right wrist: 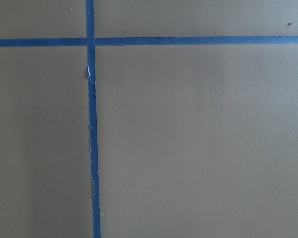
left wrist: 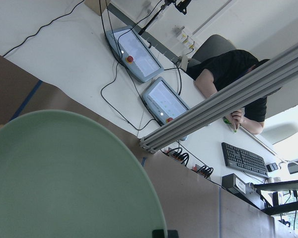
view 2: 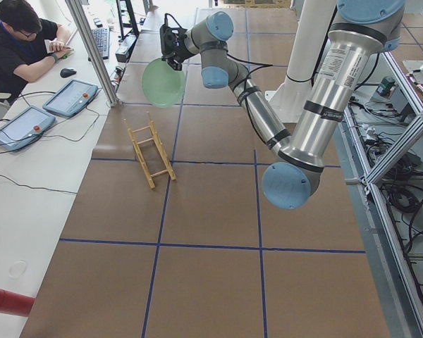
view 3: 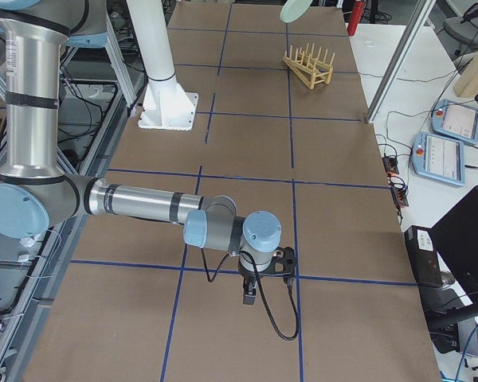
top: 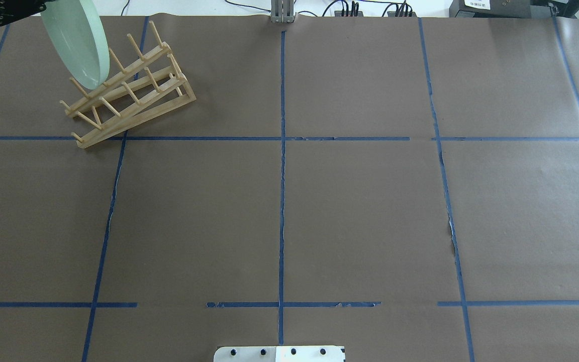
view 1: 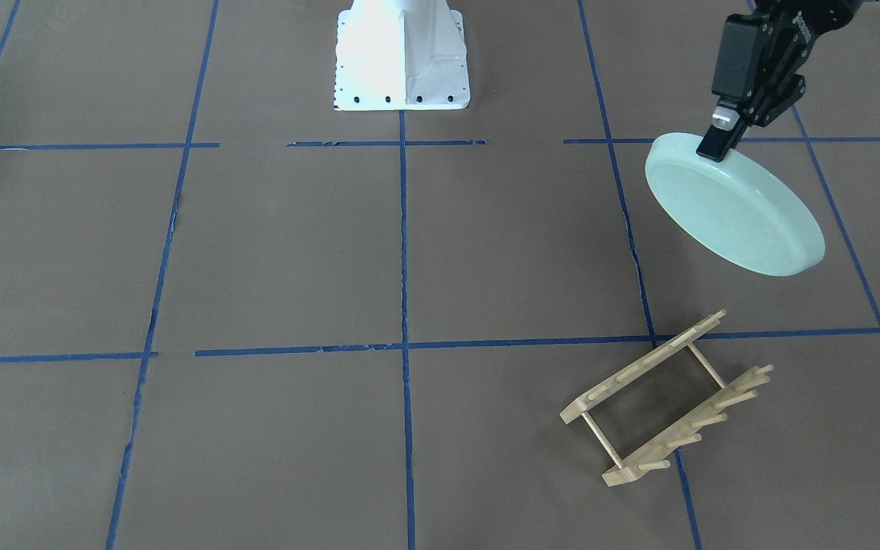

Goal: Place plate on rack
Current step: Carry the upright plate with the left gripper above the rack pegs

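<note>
The left gripper [view 1: 717,143] is clamping the plate [top: 76,45] by its rim, holding it tilted in the air. The rack [top: 128,90] is sitting at four o'clock from it in the overhead view. I judge the carrying step is in hand. Next, the plate needs turning upright and lowering between the pegs. The right gripper [view 3: 251,296] is hanging well apart, and it is open.

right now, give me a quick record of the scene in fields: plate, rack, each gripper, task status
plate: pale green plate, in the air, tilted, gripped at its rim
rack: wooden rack standing on the table, nothing in its slots
left gripper: left gripper shut on the plate's rim
right gripper: right gripper low over the table, far from the rack; open
task status: plate not yet on rack
</note>
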`<act>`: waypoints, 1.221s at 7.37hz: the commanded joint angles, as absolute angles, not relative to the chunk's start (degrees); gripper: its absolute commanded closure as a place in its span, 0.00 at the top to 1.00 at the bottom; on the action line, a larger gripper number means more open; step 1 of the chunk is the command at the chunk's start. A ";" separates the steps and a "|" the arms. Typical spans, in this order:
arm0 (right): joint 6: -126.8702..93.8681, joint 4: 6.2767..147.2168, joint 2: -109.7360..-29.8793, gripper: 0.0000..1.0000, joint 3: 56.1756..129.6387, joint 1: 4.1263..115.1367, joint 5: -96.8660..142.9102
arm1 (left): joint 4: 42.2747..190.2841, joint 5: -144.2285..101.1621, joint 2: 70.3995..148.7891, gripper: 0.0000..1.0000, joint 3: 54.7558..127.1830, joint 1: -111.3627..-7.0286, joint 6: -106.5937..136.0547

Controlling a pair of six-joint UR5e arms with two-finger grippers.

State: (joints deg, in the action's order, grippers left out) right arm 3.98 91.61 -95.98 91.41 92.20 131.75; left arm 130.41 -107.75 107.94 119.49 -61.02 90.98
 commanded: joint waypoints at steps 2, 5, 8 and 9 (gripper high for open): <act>3.96 91.67 -95.98 1.00 91.41 92.20 131.75 | 166.32 -109.42 104.15 0.00 101.55 -62.66 95.18; 4.04 91.67 -95.98 1.00 91.41 92.20 131.75 | 169.28 -109.34 109.41 0.00 94.40 -63.54 95.53; 4.04 91.67 -95.98 1.00 91.41 92.20 131.75 | 175.93 -108.72 113.89 0.00 85.81 -63.46 99.93; 4.04 91.58 -95.98 1.00 91.41 92.20 131.75 | 176.04 -108.72 114.86 0.00 84.56 -63.46 99.84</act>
State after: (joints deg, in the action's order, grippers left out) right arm 4.01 91.64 -95.98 91.41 92.20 131.75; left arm 174.73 -108.75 113.44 87.05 -63.46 99.70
